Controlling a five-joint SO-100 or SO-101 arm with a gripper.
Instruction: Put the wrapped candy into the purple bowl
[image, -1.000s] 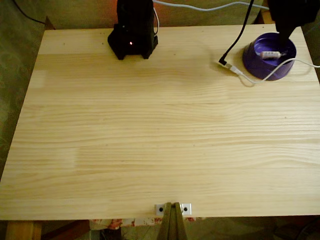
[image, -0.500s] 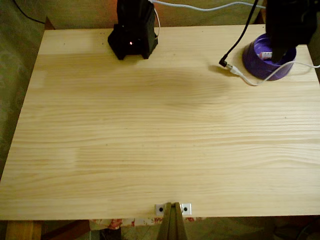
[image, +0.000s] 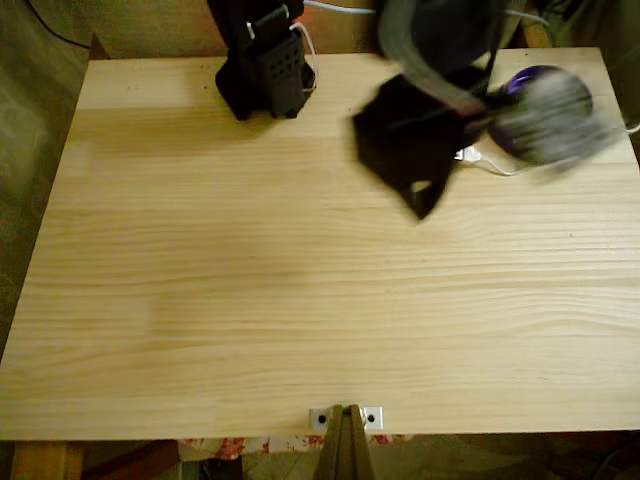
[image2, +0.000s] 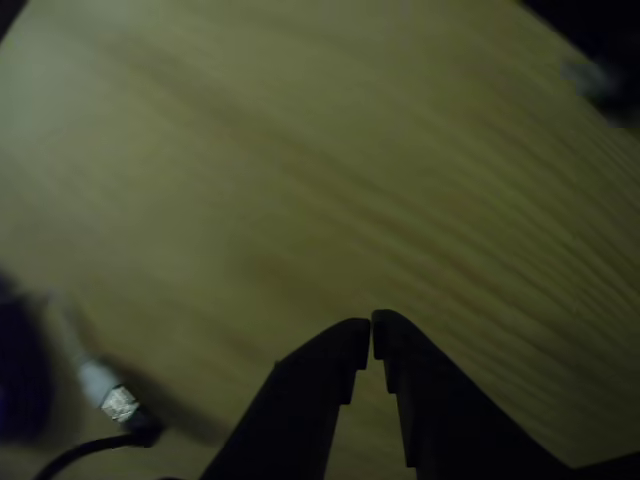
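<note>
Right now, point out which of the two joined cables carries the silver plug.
The white cable: its pale sleeve ends in the silver plug, left of the gripper; the black cable has a dark end.

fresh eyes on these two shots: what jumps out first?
The arm, a dark motion-blurred mass over the table's far right in the fixed view, half hiding the purple bowl behind it. In the other view the gripper rises from the bottom edge over bare wood, fingertips nearly touching with nothing between them. A silver plug lies at lower left there.
</note>
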